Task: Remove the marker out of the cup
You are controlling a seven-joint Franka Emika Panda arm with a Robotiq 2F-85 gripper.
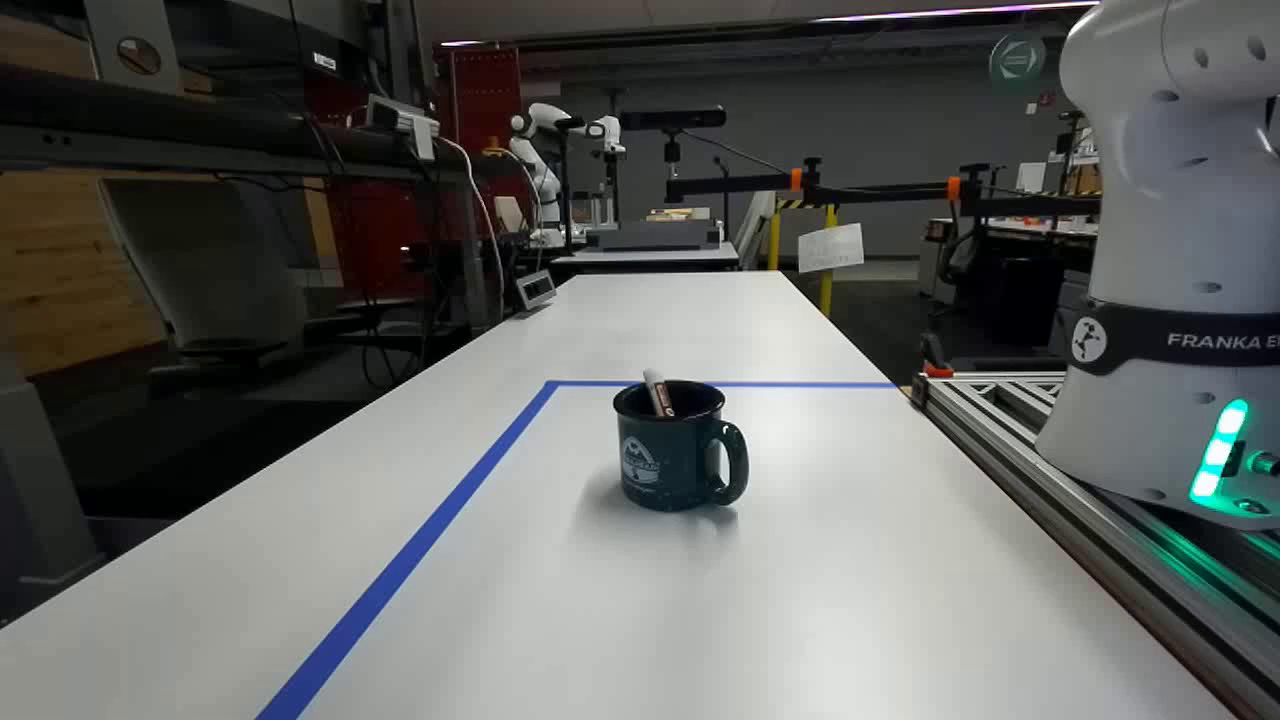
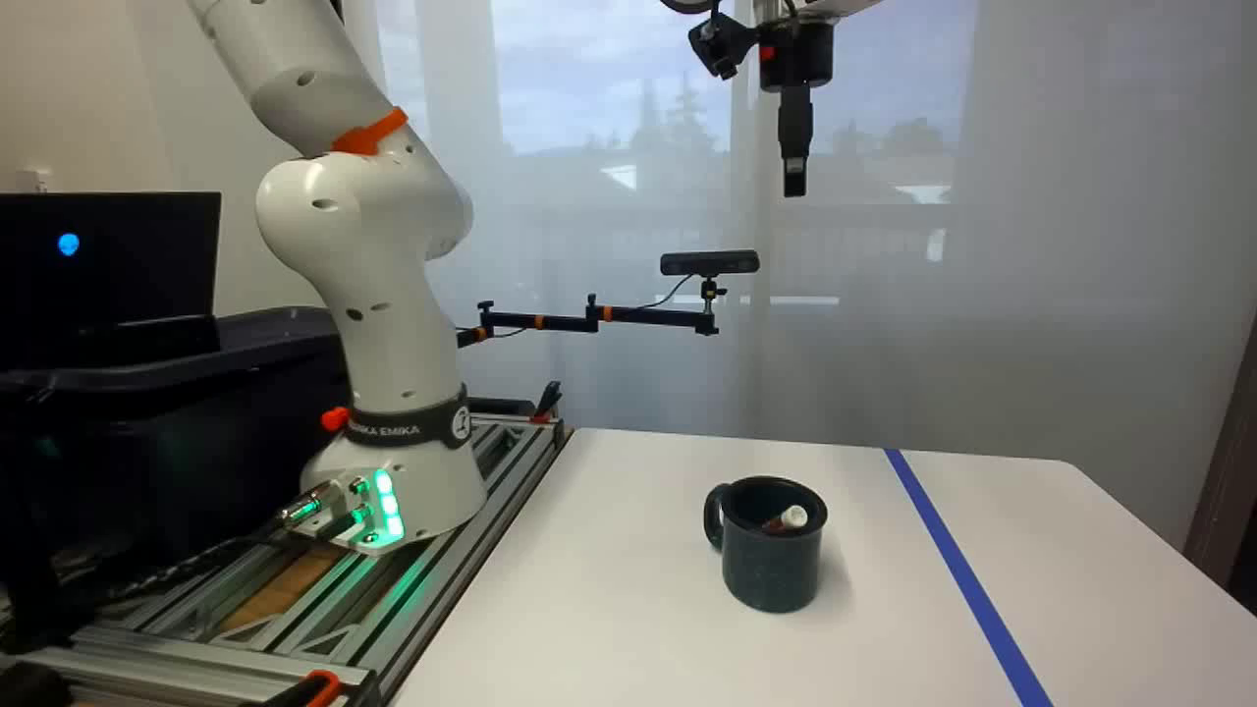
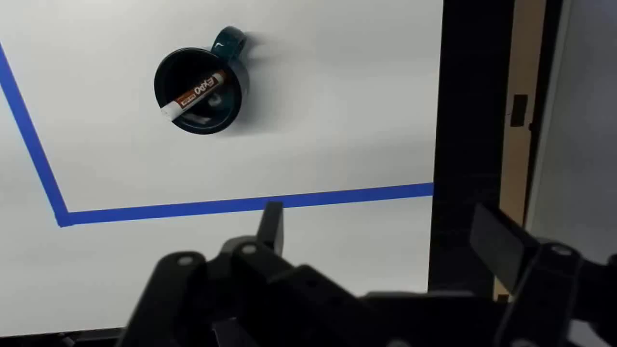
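The dark navy cup stands upright on the white table in both exterior views (image 1: 670, 470) (image 2: 771, 570) and in the wrist view (image 3: 169, 74). Its pale print and side handle show. The marker leans inside the cup, its white end up at the rim and its reddish-brown label below, in both exterior views (image 1: 658, 394) (image 2: 792, 517) and in the wrist view (image 3: 195, 95). The gripper hangs well above the table, pointing down, in an exterior view (image 2: 794, 182). In the wrist view the gripper (image 3: 378, 221) has its fingers wide apart with nothing between them, away from the cup.
The white table (image 1: 850, 580) bears blue tape lines (image 1: 420, 540) around the cup. The robot base stands on a metal rail frame (image 2: 511, 520) along the table's side. A camera on a black arm (image 2: 709, 263) stands beyond the table. A small grey device (image 1: 535, 290) sits at the table's edge.
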